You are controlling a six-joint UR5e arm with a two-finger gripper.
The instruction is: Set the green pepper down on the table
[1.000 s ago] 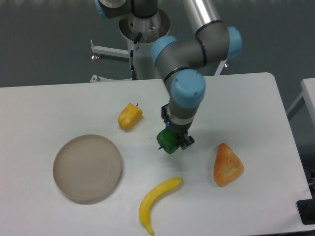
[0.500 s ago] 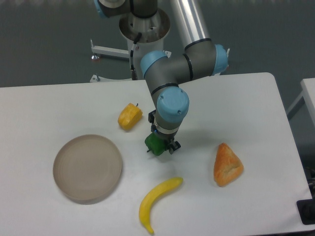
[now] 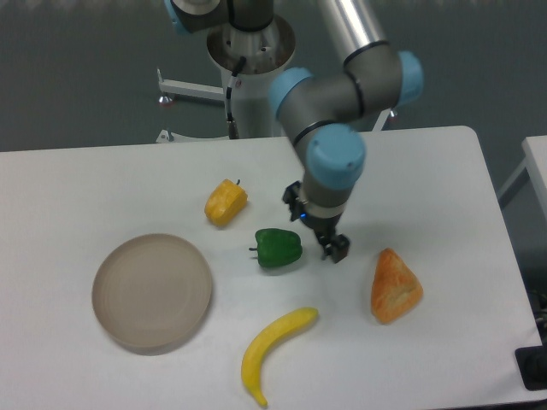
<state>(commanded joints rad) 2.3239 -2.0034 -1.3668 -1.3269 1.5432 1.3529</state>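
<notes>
The green pepper (image 3: 278, 248) is lying on its side on the white desk (image 3: 102, 179), about in the middle. Its little dark stem points toward the left edge. Nothing is holding it. It rests there on its own.

The gripper (image 3: 329, 245) is just to the right of the pepper and is not touching it. There is a small bit of bare desk between them. Both dark finger tips show, well above the desk. The fingers are wide apart. They hold nothing that can be seen.

It looks like the job is almost all done, because the pepper is on the desk and free. What may be left is for the arm to lift up and go away without bumping the pepper.

Other things sit around it. A yellow pepper (image 3: 226, 202) is up and to the left. A round grey-brown plate (image 3: 152, 293) is closer to the left edge. A banana (image 3: 275, 348) lies near the front edge. An orange piece of bread (image 3: 395, 286) is toward the right edge.
</notes>
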